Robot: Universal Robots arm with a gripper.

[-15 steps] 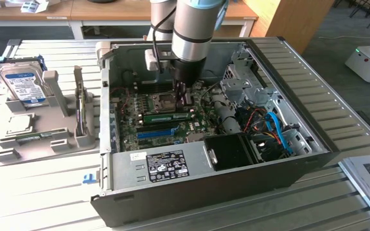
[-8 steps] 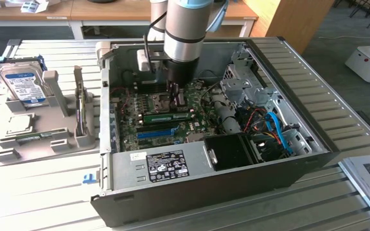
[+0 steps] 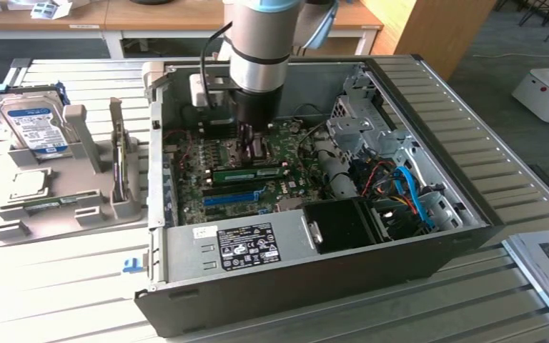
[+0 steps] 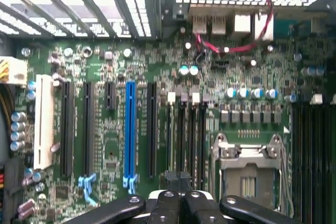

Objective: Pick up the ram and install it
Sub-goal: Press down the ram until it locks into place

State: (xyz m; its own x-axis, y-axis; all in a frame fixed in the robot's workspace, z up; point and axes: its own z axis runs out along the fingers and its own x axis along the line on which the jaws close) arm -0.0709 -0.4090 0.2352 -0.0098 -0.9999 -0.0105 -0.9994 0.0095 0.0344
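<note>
Inside the open computer case (image 3: 465, 214) on the desk (image 3: 55, 286), the arm reaches down over the motherboard (image 3: 284, 153). Gripper (image 4: 181, 182) fingers appear pressed together, apparently closed on nothing, though too little shows to be sure. A green ram stick (image 3: 248, 172) sits seated in a slot, just beside and below the gripper in the exterior view. The blue slot (image 4: 130, 129) stands near the fingers. A hard drive (image 3: 38, 128) rests in a grey holder (image 3: 83, 207) at the exterior view's left.
</note>
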